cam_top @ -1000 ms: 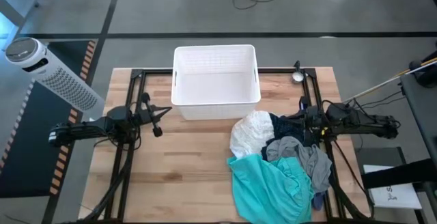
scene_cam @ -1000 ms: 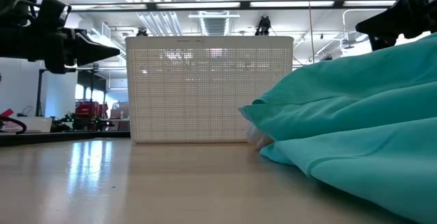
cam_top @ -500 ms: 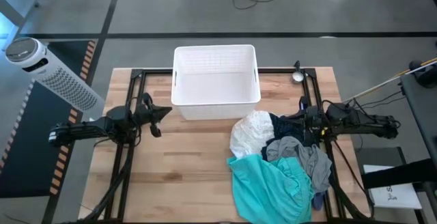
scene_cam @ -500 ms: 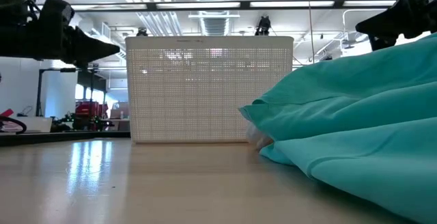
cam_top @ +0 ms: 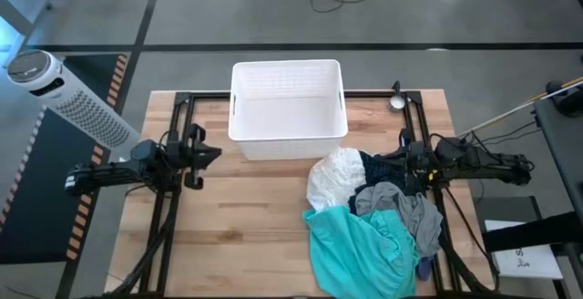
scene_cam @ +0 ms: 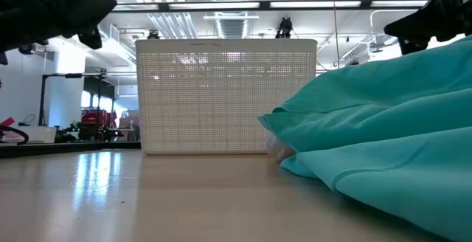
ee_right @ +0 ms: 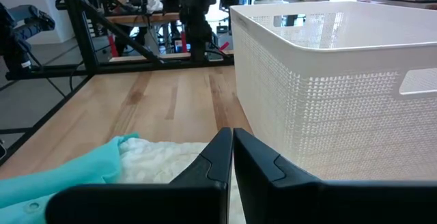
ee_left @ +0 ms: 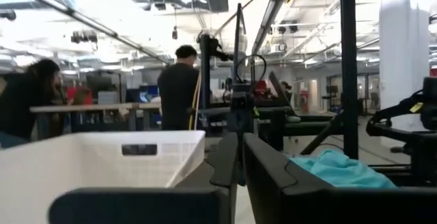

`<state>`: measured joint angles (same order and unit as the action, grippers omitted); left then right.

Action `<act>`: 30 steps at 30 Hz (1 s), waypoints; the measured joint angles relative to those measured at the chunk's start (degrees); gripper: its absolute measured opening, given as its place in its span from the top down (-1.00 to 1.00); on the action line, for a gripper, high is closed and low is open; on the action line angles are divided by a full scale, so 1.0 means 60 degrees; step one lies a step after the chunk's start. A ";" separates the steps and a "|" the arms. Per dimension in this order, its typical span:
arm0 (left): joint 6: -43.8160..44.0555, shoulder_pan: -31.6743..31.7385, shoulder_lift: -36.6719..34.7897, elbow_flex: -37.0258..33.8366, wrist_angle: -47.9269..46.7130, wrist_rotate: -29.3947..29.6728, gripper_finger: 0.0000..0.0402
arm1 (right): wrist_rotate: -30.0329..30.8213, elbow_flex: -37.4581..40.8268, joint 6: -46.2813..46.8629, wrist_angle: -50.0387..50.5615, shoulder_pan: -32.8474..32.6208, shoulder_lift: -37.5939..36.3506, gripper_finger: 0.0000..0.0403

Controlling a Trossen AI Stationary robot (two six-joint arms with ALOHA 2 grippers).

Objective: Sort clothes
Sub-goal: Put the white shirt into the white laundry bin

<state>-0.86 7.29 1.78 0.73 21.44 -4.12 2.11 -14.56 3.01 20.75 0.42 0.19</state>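
Observation:
The clothes lie in a heap on the table's right half: a teal one (cam_top: 360, 249) at the near edge, a white one (cam_top: 335, 176), grey ones (cam_top: 401, 208) and a navy one (cam_top: 383, 167). In the low view the teal garment (scene_cam: 383, 116) fills the right side. The white bin (cam_top: 287, 108) stands at the far middle. My left gripper (cam_top: 209, 152) hangs shut above the table's left side, tipped upward, left of the bin (ee_left: 102, 162). My right gripper (cam_top: 404, 160) is shut and level above the heap's right side, pointing over the white garment (ee_right: 164, 156) toward the bin (ee_right: 341, 67).
Bare wood (cam_top: 237, 235) lies between the left arm and the heap. Black frame rails (cam_top: 178, 108) run along both table sides. A small silver object (cam_top: 398, 101) sits at the far right. A white tower fan (cam_top: 68, 98) stands off the table's left. People (ee_left: 179, 87) stand beyond the table.
My left gripper has tipped its fingers upward, rolled about its own axis and risen a little; in the low view it has climbed to the picture's top. The right arm and the clothes have kept still.

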 joint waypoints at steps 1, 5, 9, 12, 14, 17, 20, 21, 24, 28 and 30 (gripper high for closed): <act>-0.0074 0.0000 0.0000 0.0000 0.0025 0.0035 0.88 | 0.0000 0.0001 0.0000 0.0003 -0.0002 0.0000 1.00; -0.0003 0.0004 0.0000 0.0000 0.0084 0.0073 0.73 | 0.0000 0.0000 0.0000 0.0002 0.0001 0.0002 1.00; 0.0315 0.0004 0.0004 0.0000 0.0497 0.0069 0.60 | 0.0000 0.0002 0.0000 0.0003 0.0002 0.0000 1.00; 0.0523 0.0004 0.0000 0.0000 0.1008 0.0069 0.55 | -0.0003 0.0000 0.0000 0.0004 -0.0001 0.0002 1.00; 0.0687 0.0004 0.0029 0.0000 0.1178 0.0073 0.54 | 0.0000 -0.0001 0.0000 0.0004 0.0000 0.0003 1.00; 0.1106 0.0004 0.0208 0.0000 0.1381 0.0124 0.54 | 0.0000 -0.0001 0.0000 0.0004 0.0001 0.0000 1.00; 0.1458 0.0004 0.0596 0.0000 0.1738 0.0354 0.53 | -0.0002 -0.0001 0.0000 0.0004 -0.0002 0.0000 1.00; 0.1481 0.0007 0.0757 0.0000 0.1960 0.0360 0.52 | 0.0000 -0.0001 0.0000 0.0004 -0.0001 0.0000 1.00; 0.1511 0.0007 0.1383 0.0000 0.2897 0.0361 0.47 | -0.0004 -0.0001 0.0000 0.0004 -0.0002 0.0000 1.00; 0.1522 0.0007 0.2342 0.0000 0.4298 0.0368 0.38 | -0.0003 0.0001 0.0000 0.0004 -0.0002 0.0003 1.00; 0.1522 0.0005 0.2820 0.0000 0.4950 0.0576 0.34 | -0.0004 0.0000 0.0000 0.0004 -0.0002 0.0002 1.00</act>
<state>8.27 7.32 18.70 0.73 51.14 -0.66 2.09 -14.56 3.01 20.78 0.41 0.20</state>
